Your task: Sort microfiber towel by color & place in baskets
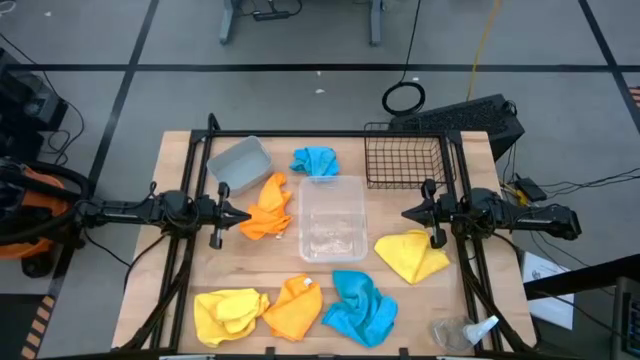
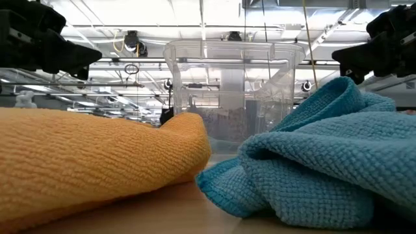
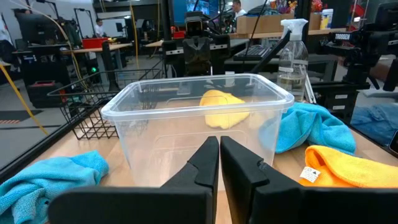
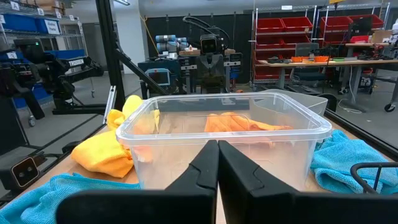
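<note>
Six towels lie crumpled on the wooden table. An orange towel [image 1: 268, 210] and a blue towel [image 1: 316, 160] lie left of and behind the clear tub [image 1: 332, 218]. To the tub's right is a yellow towel [image 1: 411, 255]. A yellow towel [image 1: 230, 315], an orange towel [image 1: 294, 308] and a blue towel [image 1: 362, 308] line the near edge. At the back stand the grey bin [image 1: 240, 163] and the black wire basket [image 1: 405, 158]. My left gripper [image 1: 243, 216] [image 3: 219, 163] and right gripper [image 1: 408, 212] [image 4: 217, 165] hover shut on either side of the tub, pointing level at it.
A clear plastic spray bottle with a white nozzle stands at the near right corner. Bare wood shows between the tub and the near row of towels. Beyond the table are other workbenches and red bins.
</note>
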